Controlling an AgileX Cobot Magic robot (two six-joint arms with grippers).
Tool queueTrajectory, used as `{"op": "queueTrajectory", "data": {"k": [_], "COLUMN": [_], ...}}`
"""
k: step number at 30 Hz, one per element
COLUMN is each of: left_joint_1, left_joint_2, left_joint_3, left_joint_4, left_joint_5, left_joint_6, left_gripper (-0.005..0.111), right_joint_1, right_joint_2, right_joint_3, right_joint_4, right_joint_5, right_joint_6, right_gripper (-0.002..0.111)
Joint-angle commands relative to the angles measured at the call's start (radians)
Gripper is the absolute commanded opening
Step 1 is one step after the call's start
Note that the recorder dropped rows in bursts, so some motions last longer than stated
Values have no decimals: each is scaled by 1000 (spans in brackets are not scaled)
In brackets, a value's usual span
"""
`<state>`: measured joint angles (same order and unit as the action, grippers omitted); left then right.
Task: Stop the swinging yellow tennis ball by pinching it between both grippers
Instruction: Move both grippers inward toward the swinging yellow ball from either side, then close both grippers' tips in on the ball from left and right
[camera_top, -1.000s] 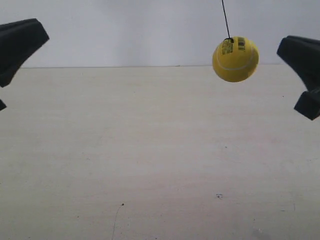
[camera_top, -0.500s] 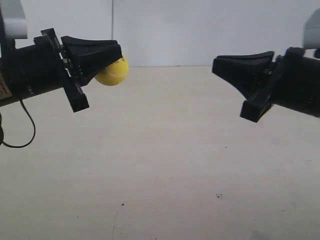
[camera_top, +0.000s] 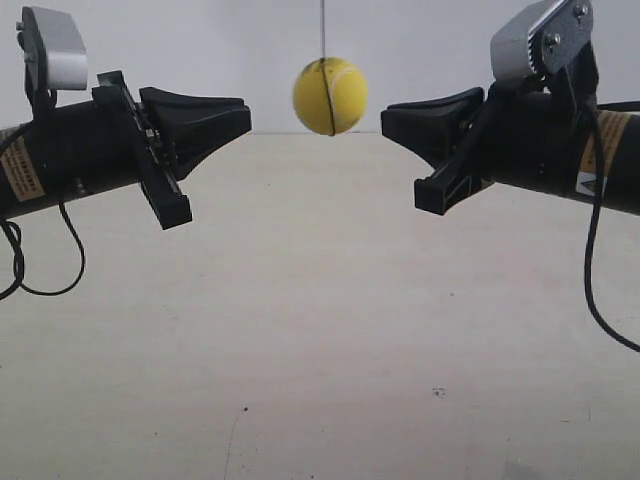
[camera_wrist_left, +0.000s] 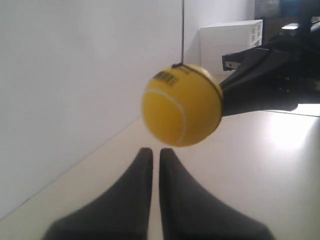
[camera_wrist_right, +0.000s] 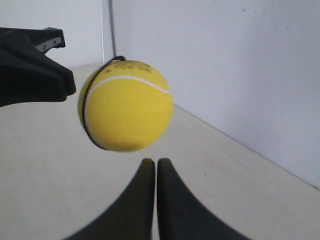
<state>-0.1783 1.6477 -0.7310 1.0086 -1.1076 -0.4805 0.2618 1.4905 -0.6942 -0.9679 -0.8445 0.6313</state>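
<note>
Pale table (camera_top: 320, 300). Left pincer (camera_wrist_left: 155, 150), right pincer (camera_wrist_right: 152, 161): squeezed to a thin slit, gripping nothing, tips facing each other. Between them, touching neither, above the table's far edge: yellow tennis ball (camera_top: 330, 96) on thin string (camera_top: 322, 30).

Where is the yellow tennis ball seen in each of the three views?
Exterior view: the yellow tennis ball hangs between the two grippers, touching neither.
Left wrist view: ball just beyond the left gripper, right gripper behind.
Right wrist view: ball just beyond the right gripper.
Shared landmark: its dark string.
</note>
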Motion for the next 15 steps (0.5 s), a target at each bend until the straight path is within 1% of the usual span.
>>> {"op": "queueTrajectory", "data": {"k": [1,4,7,12,15], "left_joint_1": [-9,-16,-30,-33,-33], "left_joint_2": [1,1,1,1,1], "left_joint_3": [-6,-6,-7,-7,-7], "left_joint_4": [4,4,2,2,2], "left_joint_5": [-1,-1,-1,9,9], "left_joint_6": [3,3,11,26,26], "left_gripper": [5,5,5,5,5], "right_joint_1": [2,10,41,95,99], "right_joint_2": [1,1,5,10,10], "right_joint_3": [-17,-17,-17,-17,-17], "right_joint_4": [21,21,21,47,79], "right_joint_5": [10,-13,-29,-17,2], "right_joint_6": [-12,-8,-6,-54,-76], "right_gripper": [0,0,0,0,0]}}
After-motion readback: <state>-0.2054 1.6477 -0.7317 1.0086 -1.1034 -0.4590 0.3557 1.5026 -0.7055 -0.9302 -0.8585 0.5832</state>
